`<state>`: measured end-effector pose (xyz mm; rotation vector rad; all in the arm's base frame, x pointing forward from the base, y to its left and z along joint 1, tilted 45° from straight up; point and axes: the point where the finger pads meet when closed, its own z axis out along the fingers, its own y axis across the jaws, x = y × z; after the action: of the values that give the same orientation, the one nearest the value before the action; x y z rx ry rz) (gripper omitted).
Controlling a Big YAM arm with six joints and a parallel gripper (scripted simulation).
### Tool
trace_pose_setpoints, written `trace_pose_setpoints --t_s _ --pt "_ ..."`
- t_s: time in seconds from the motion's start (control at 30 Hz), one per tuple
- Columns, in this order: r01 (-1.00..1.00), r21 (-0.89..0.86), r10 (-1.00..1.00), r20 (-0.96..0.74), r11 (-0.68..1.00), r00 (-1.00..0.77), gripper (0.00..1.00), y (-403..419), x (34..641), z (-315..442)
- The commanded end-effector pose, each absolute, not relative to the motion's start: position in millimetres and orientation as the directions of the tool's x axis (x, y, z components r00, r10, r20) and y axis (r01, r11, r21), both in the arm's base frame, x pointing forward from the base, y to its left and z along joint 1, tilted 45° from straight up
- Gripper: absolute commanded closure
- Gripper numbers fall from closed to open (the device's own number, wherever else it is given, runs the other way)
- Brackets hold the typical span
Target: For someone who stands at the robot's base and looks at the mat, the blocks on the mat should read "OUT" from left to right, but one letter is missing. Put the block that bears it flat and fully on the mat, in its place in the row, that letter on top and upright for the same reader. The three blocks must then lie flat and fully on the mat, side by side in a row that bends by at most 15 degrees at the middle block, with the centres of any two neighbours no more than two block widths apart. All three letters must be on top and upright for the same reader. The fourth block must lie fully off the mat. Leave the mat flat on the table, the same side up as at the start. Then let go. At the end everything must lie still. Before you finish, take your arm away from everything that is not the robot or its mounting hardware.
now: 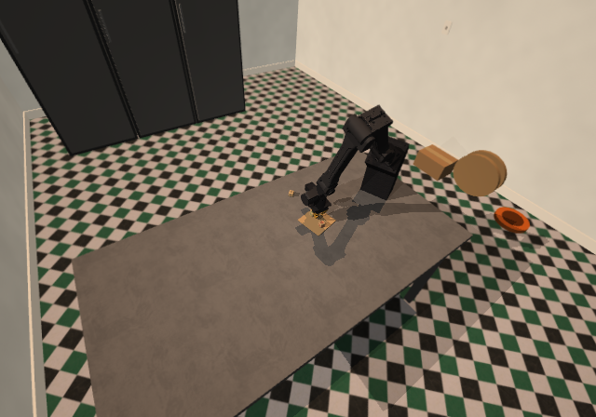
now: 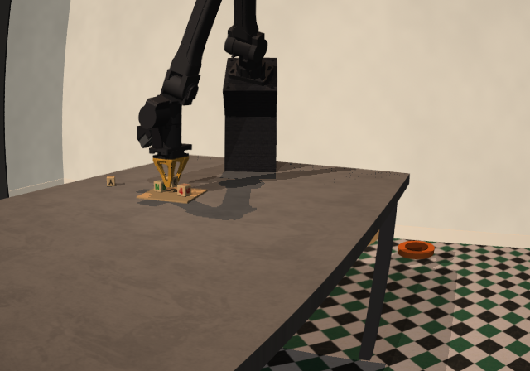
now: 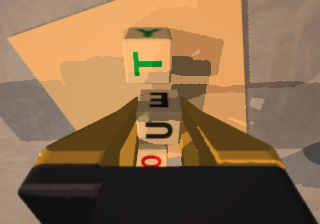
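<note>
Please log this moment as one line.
gripper: shut on U block | position: on mat, between O block and T block | release: pending

matte black arm point(image 2: 188, 55), boxy black pedestal base point(image 2: 249, 122), rounded black joint housings above the pincer, amber-yellow triangular lattice fingers point(image 2: 161, 171), flat black gripper point(image 2: 171, 183) body behind them

A bare room indoors, of no certain kind

A green, black and white checkered floor point(image 1: 202, 172), cream walls point(image 1: 433, 42) and tall dark cabinets point(image 1: 125, 51) enclose a large grey-brown table point(image 1: 216, 297); a cardboard box point(image 1: 434, 161), a round wooden disc point(image 1: 479, 172) and an orange bowl point(image 1: 511, 219) sit by the wall.
</note>
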<state>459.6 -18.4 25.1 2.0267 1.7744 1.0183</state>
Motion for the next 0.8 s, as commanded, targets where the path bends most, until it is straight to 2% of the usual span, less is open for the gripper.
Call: trace_pose_setpoints --t_s 0.0,0.77 --pt "0.744 0.628 0.942 0.335 -0.227 0.005 0.80 -12.6 472.0 27.4" --pt "0.735 0.640 0.942 0.334 -0.226 -0.002 0.80 -10.7 474.1 32.9"
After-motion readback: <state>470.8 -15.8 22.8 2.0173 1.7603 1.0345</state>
